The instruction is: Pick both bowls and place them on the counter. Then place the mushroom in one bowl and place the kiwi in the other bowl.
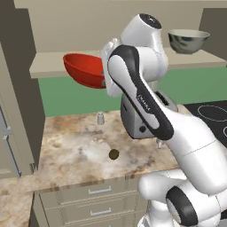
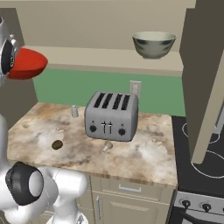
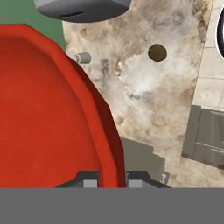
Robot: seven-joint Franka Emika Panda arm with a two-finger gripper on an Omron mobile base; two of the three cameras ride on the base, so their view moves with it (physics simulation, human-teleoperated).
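My gripper is shut on the rim of the glossy red bowl, which hangs tilted in the air in front of the shelf, above the back left of the counter. The red bowl covers the left of the hand view, and it also appears at the left edge of the right base view. The off-white, blue-green patterned bowl stands on the shelf at the right. On the counter lies the kiwi. The pale mushroom lies just in front of the toaster.
A grey four-slot toaster stands mid-counter, with a small grey shaker to its left. A black stovetop adjoins the counter on the right. The beige shelf runs along the back wall. Drawers sit below the counter edge.
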